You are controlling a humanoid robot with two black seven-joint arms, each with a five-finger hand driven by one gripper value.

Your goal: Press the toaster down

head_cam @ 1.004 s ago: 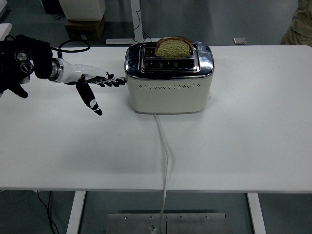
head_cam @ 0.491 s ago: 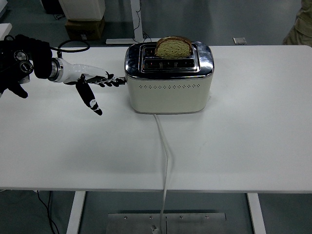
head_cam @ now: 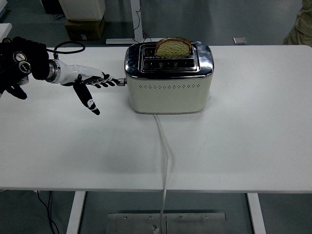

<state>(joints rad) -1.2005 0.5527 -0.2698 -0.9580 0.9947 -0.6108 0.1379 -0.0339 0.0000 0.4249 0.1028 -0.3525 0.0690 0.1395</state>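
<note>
Toaster (head_cam: 168,80): rounded-corner box, cream body with a row of small perforations along the front, polished chrome top and end caps, two long slots. Stands on the desk (head_cam: 243,136) directly to the right of the left hand's fingertips, its left end at their reach.

Bread slice (head_cam: 172,47): domed, brown crust, pale porous crumb; upright in the rear slot, upper half exposed.

Power cord (head_cam: 165,161): smooth white cable, runs from the toaster's front base toward the near desk edge and over it.

Left hand (head_cam: 95,82): white glossy shell with black jointed segments, on a black arm. Fingers extended straight toward the toaster's left end, tips at the small dark lever there; contact cannot be confirmed. Thumb hangs downward, apart from the fingers. Grasps nothing.

Desk: flat, matte white, rectangular top.
</note>
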